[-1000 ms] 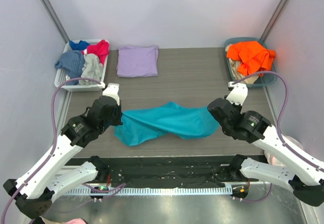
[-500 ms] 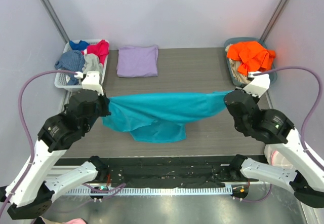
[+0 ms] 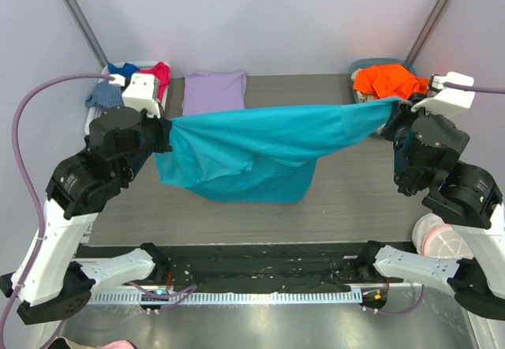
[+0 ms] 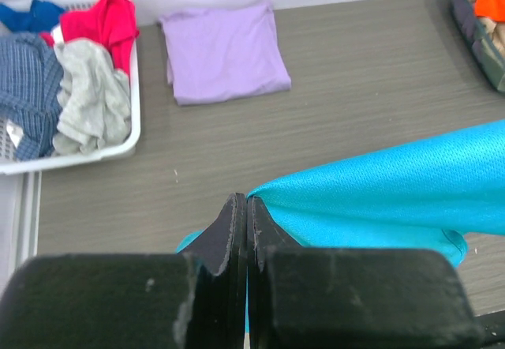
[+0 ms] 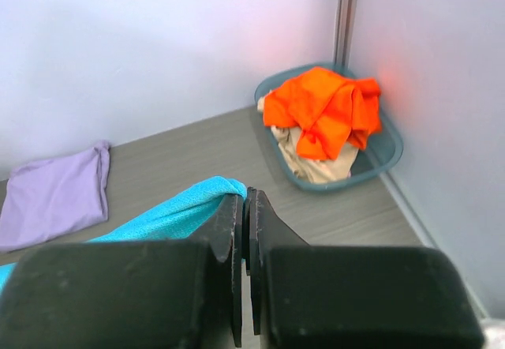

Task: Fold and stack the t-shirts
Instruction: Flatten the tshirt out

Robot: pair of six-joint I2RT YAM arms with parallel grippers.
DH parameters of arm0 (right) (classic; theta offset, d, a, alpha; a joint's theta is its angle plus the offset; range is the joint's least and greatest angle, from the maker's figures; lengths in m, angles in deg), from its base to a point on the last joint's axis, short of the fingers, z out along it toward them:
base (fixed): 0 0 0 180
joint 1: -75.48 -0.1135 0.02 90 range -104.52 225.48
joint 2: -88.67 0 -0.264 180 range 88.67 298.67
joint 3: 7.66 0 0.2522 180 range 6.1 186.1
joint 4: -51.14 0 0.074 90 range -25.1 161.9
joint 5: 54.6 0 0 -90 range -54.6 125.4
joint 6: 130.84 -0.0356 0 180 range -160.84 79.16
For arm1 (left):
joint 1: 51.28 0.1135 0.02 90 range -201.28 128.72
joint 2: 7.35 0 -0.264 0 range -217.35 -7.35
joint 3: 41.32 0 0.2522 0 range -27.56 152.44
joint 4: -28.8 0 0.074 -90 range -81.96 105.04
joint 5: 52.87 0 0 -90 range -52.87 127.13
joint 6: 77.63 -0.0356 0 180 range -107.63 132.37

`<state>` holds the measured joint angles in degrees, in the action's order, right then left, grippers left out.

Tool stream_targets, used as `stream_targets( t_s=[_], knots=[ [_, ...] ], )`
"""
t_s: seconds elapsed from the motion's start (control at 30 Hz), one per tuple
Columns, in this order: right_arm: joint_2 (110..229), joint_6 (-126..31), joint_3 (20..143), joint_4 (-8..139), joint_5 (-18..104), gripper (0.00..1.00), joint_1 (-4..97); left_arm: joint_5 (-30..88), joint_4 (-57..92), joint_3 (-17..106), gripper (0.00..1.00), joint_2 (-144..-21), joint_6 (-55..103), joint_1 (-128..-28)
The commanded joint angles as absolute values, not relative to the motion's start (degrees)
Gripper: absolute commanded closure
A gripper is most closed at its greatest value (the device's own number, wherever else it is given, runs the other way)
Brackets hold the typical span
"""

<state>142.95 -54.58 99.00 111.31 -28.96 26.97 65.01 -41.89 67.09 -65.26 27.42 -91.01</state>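
The teal t-shirt (image 3: 260,148) hangs stretched in the air between both grippers, its lower part hanging free above the table. My left gripper (image 3: 163,125) is shut on its left corner; in the left wrist view (image 4: 246,200) the teal cloth (image 4: 394,179) runs off to the right. My right gripper (image 3: 392,110) is shut on the right corner; in the right wrist view (image 5: 243,196) the cloth (image 5: 173,215) runs off to the left. The lavender t-shirt (image 3: 214,94) lies folded flat at the back of the table, also in the left wrist view (image 4: 225,49) and the right wrist view (image 5: 51,195).
A white basket (image 3: 106,133) at the back left holds red, blue and grey garments. A teal bin (image 3: 414,125) at the back right holds the orange garment (image 3: 387,80) and a beige cloth. Walls close in the table on the left, back and right.
Both grippers have risen and moved apart and toward the back. The teal t-shirt was already stretched between both grippers and has been lifted higher.
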Motion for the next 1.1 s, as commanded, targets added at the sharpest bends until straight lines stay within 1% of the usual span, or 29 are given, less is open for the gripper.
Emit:
stream_targets(
  t_s=[0.0, 0.17, 0.3, 0.43, 0.47, 0.5, 0.57, 0.67, 0.8, 0.87, 0.93, 1.0, 1.03, 1.07],
  knots=[
    [144.7, -44.7, 102.5, 102.4, -31.8, 0.99, 27.4, 64.9, -39.9, 72.6, 1.00, -67.2, 22.9, -91.0],
    [144.8, -42.4, 103.1, 99.9, -30.7, 0.99, 27.3, 63.6, -40.0, 74.5, 1.00, -68.5, 22.3, -91.0],
    [143.6, -44.4, 103.0, 102.8, -28.8, 0.99, 27.3, 62.0, -42.0, 74.9, 1.00, -67.6, 23.4, -91.0],
    [140.0, -49.6, 102.6, 110.2, -21.0, 0.99, 27.4, 58.8, -46.5, 73.9, 1.00, -64.1, 26.0, -91.0],
    [139.2, -50.7, 102.6, 111.6, -16.8, 0.99, 27.4, 58.0, -47.5, 73.8, 1.00, -63.3, 27.4, -91.0],
    [138.3, -51.5, 102.4, 114.4, -15.0, 0.99, 27.3, 56.8, -48.3, 73.2, 1.00, -62.2, 28.1, -91.0],
    [136.1, -53.1, 102.4, 116.7, -8.9, 0.99, 27.3, 52.4, -50.2, 72.2, 1.00, -58.6, 29.7, -91.0],
    [133.2, -54.7, 103.1, 120.8, -3.8, 0.99, 27.5, 46.8, -52.5, 70.4, 1.00, -53.6, 33.2, -91.0],
    [129.9, -55.3, 106.3, 123.9, 4.6, 0.99, 29.0, 37.4, -51.8, 66.4, 1.00, -45.9, 36.9, -90.9],
    [129.7, -55.1, 108.0, 124.6, 5.8, 0.99, 30.6, 33.5, -49.5, 65.4, 1.00, -42.6, 38.9, -90.8],
    [129.7, -55.5, 108.4, 123.8, 3.7, 0.99, 31.2, 33.9, -46.5, 63.6, 1.00, -41.4, 39.4, -90.7],
    [129.1, -56.4, 104.6, 119.4, 0.9, 0.99, 31.1, 39.2, -44.3, 59.5, 1.00, -41.0, 38.6, -90.7],
    [128.7, -56.8, 102.5, 117.3, -2.6, 0.99, 31.0, 41.0, -41.4, 57.7, 1.00, -41.6, 37.0, -90.7],
    [128.4, -57.1, 97.7, 115.1, -4.8, 0.99, 30.7, 43.6, -39.3, 53.5, 1.00, -42.4, 36.1, -90.7]
  ],
)
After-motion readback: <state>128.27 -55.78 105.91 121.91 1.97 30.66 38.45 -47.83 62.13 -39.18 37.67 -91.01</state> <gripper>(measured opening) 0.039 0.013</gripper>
